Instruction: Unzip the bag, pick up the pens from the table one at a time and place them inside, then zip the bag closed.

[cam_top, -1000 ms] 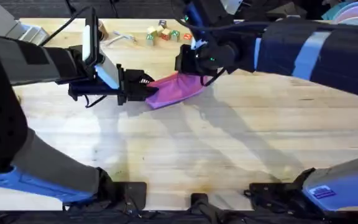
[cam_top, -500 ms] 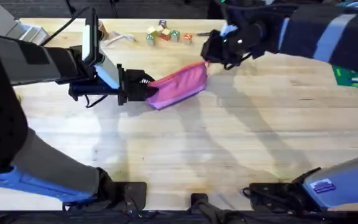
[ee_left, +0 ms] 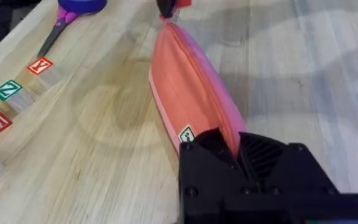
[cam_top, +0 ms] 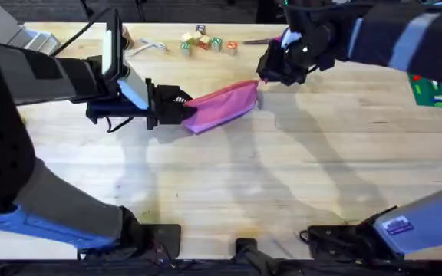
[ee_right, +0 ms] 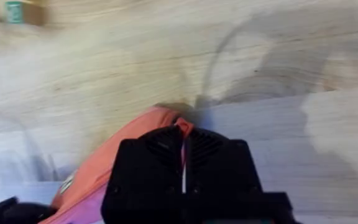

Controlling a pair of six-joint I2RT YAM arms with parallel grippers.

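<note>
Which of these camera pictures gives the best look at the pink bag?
The left wrist view: the bag runs lengthwise, its top seam plain, one end in the left gripper. Overhead shows it whole but small, stretched between both grippers. The right wrist view shows one end behind the right gripper.

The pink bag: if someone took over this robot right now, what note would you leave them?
Left claw: shut on the bag's near end, holding it against the table.
Right claw: shut on the zip pull at the bag's far end.
Bag: stretched between the two claws; its top seam looks closed along its length, but I can't be sure.
Done or left: whether the pens are inside can't be told from here. Check that first, then finish the zip and let go.
Nearby: letter blocks and scissors, not part of the job.
</note>
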